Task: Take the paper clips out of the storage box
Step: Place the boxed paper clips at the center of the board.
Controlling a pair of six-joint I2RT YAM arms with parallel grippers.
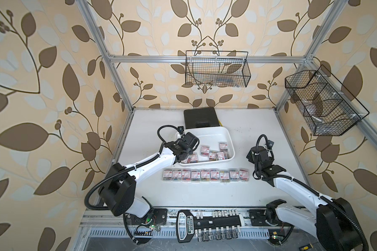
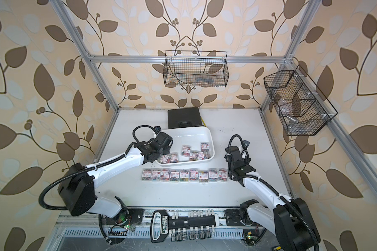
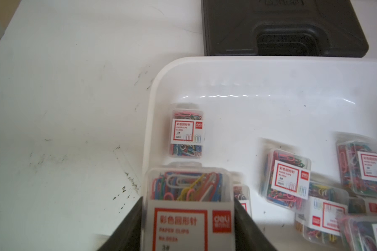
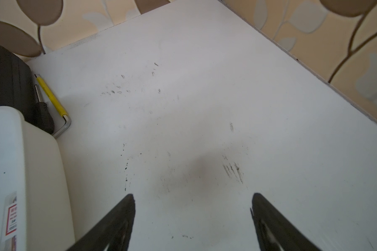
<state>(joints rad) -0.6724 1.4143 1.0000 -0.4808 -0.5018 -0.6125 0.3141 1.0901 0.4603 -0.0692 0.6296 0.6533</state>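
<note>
White table (image 1: 205, 193). On it sits the white storage box (image 1: 213, 134), with several clear boxes of paper clips (image 1: 220, 154) inside and a row (image 1: 205, 175) of nine laid out in front. My left gripper (image 3: 188, 202) clamps one clip box (image 3: 187, 187) by the tray's near left corner. I'd lift it clear of the rim before swinging toward the row. My right gripper (image 4: 193, 195) hangs wide open and empty.

Left arm (image 1: 149, 163): reaches forward and inward from its base, forearm close to level, wrist pitched downward. Left gripper (image 3: 187, 203): jaws closed against opposite sides of one paper clip box (image 3: 186, 187), with the black fingers (image 3: 128, 228) flanking it. Right arm (image 1: 292, 184): upper link slopes forward, wrist folded down. Right gripper (image 4: 193, 195): jaws spread wide apart, with nothing between the two dark fingertips (image 4: 128, 200).
</note>
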